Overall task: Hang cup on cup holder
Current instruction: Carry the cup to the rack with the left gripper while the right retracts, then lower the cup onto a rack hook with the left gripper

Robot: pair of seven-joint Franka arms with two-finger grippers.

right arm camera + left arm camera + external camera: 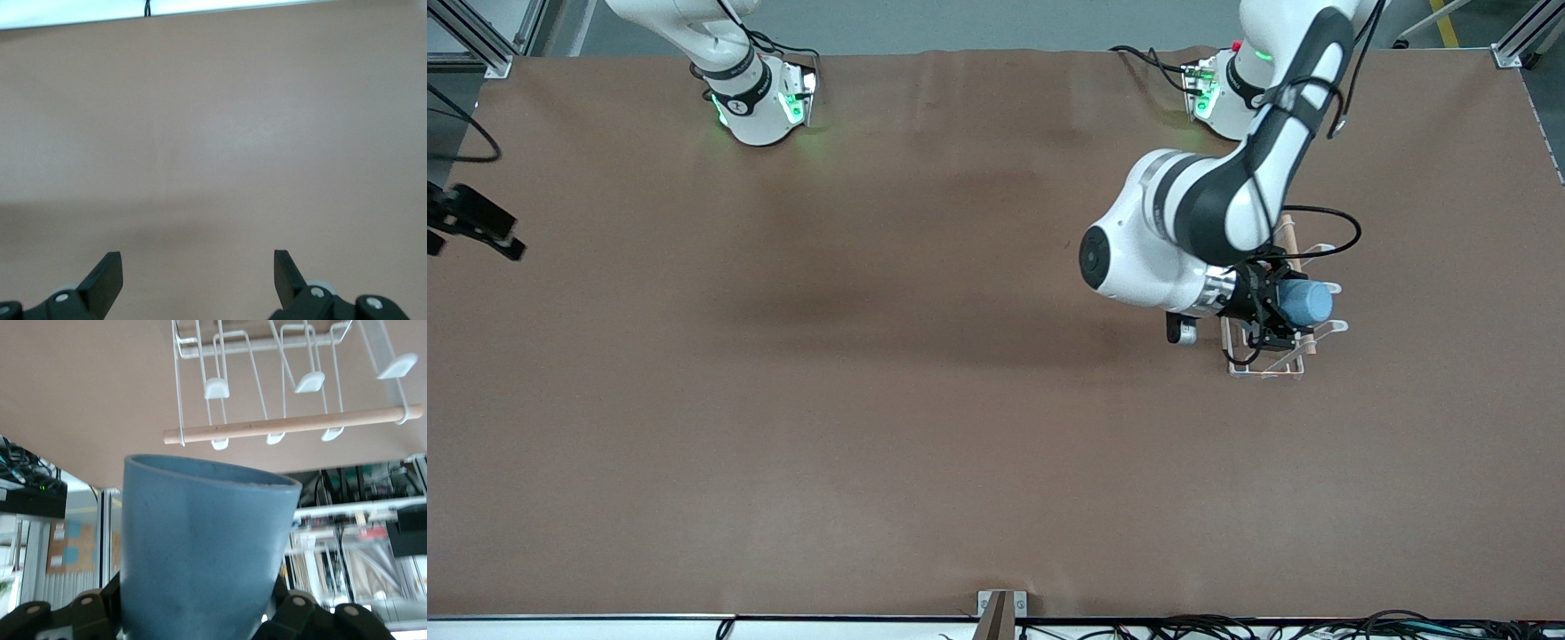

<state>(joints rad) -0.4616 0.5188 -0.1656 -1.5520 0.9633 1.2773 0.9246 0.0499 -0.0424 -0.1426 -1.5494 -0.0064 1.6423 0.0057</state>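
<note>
Front view: left pincer (1280, 311) grips cup (1307, 303) over cup holder (1267, 366).

**Blue cup held over the white wire rack**

The cup (1307, 303) is a small light blue tumbler, plain and matte, with no handle and a slight taper. I have it clamped in my left gripper (1279, 313), lying on its side in the air with its open mouth turned toward the cup holder (1280, 360). From my left wrist, the cup's (200, 560) rim sits wide and close, facing the rack.

The cup holder (280, 427) is a white wire rack with a rectangular base on the brown table, toward my left arm's end. Looped prongs with flat white tips slant upward from it, and a light wooden dowel (293, 425) runs across its top. The cup hangs over the rack; I cannot tell whether it touches a prong.
</note>
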